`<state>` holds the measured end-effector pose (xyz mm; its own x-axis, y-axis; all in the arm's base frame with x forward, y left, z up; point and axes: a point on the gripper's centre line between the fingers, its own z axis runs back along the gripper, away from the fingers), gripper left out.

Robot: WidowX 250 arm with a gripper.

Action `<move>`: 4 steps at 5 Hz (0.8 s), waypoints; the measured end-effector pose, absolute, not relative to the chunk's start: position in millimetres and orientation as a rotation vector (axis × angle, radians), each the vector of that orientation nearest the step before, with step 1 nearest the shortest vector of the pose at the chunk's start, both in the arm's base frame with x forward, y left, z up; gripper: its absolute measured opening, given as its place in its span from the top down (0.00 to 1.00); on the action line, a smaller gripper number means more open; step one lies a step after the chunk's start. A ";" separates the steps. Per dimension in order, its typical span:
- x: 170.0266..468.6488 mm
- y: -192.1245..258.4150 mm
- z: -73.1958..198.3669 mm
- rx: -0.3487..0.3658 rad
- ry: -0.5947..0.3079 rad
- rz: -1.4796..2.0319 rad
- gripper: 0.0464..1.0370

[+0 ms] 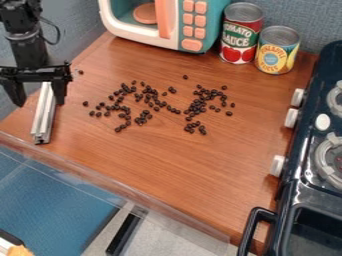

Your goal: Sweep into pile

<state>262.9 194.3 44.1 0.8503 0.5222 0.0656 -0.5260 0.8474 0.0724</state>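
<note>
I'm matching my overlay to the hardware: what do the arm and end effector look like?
The arm is black, with chunky jointed segments and a thin dark cable looping out beside it. The end effector is black too: a wide crossbar with two blocky fingers narrowing downward. I can make out no markings.

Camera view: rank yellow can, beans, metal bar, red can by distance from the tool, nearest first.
1. Metal bar, right at the tool.
2. Beans, scattered mid-counter.
3. Red can, back, beside toy microwave.
4. Yellow can, back, right of red can.
</note>
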 end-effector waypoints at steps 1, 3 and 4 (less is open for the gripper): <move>262.4 197.1 36.3 0.094 -0.036 0.551 0.04; 260.0 192.2 29.4 0.077 -0.039 0.553 0.04; 259.8 192.0 24.3 0.073 -0.029 0.559 0.04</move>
